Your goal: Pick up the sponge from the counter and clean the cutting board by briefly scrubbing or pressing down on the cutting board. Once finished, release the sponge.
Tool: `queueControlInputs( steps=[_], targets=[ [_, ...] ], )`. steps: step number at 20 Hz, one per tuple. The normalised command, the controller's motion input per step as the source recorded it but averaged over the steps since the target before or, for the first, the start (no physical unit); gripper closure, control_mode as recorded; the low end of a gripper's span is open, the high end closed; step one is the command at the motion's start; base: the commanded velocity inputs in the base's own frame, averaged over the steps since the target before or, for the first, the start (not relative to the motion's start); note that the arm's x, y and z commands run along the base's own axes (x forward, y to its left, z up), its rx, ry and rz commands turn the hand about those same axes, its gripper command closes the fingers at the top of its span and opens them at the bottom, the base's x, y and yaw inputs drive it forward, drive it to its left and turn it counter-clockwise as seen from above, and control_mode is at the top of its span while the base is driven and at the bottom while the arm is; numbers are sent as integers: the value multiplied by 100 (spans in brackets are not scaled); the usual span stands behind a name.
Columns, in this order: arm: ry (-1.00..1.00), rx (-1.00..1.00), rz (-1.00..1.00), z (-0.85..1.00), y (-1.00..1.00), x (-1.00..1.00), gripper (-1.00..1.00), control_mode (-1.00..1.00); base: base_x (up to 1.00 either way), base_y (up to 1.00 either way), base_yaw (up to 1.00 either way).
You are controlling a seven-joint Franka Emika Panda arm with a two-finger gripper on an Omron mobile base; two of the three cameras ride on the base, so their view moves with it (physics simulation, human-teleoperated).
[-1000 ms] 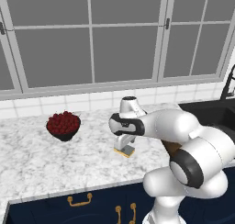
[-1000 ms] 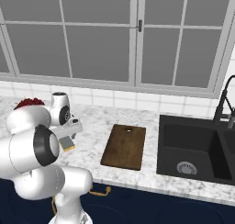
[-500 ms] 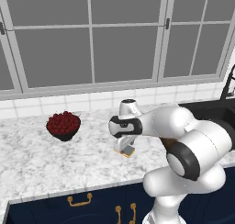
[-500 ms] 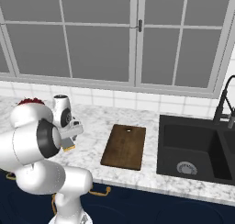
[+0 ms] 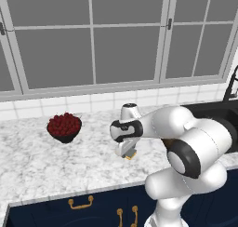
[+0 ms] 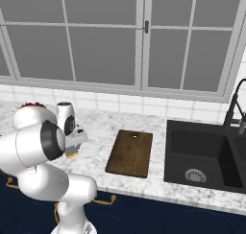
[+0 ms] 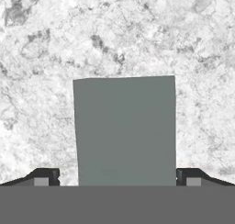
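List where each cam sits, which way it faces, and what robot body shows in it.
Left base view: behind-left, facing the window; arm rises lower right, claw over the sponge.
Right base view: behind-right; arm lower left, cutting board and sink ahead.
Hand view: looks straight down; fingertips flank the sponge's grey top.
Shared: sponge, marble counter.

White marble surface (image 6: 103, 132) carries dark-brown cutting board (image 6: 130, 152) beside sink (image 6: 202, 154); dark bowl of red fruit (image 5: 64, 127) far left.
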Motion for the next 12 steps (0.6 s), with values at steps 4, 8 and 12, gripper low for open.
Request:
queueControlInputs(
  steps=[4, 8, 12],
  targets=[
    [0, 0, 0, -13, 0, 0, -100, -100, 0, 0, 0],
    [0, 0, 0, -10, 0, 0, -100, -100, 0, 0, 0],
    [0, 1, 0, -1, 0, 0, -100, -100, 0, 0, 0]
  ],
)
